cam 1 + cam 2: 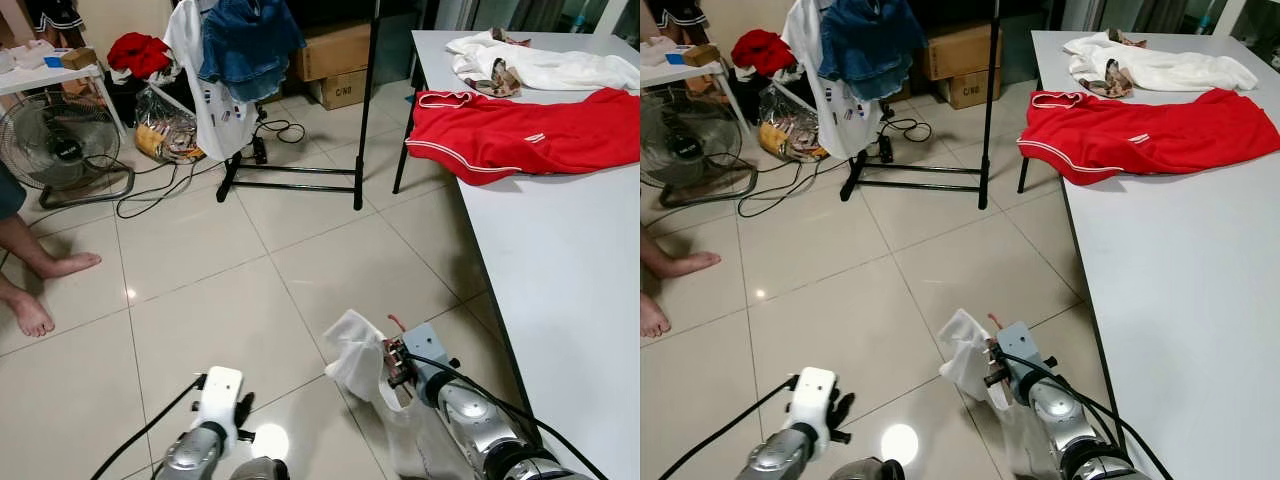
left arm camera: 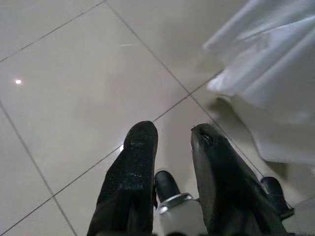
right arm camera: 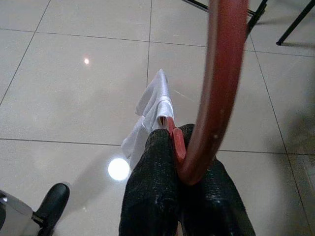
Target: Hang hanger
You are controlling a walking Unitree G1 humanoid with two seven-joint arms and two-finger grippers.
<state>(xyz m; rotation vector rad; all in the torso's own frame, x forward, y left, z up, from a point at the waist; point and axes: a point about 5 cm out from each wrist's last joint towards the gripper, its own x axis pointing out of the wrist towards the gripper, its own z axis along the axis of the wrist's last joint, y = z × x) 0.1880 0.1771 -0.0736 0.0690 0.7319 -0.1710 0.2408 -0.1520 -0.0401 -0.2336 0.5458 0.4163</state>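
Observation:
My right gripper (image 3: 177,135) is shut on a red hanger (image 3: 221,73), whose hook curves up from between the fingers. A white garment (image 1: 358,360) hangs on the hanger, low over the tiled floor beside the table. My left gripper (image 2: 172,132) is held low over the floor to the left of the garment, open with nothing between its fingers. A black clothes rack (image 1: 368,110) stands a few tiles ahead. A denim piece (image 1: 245,45) and a white shirt (image 1: 215,100) hang at its left end.
A white table (image 1: 570,290) runs along the right, with a red shirt (image 1: 520,130) and a white garment (image 1: 545,65) on it. A floor fan (image 1: 60,145), cables, bags and boxes lie at the back left. A person's bare feet (image 1: 45,285) are at the left edge.

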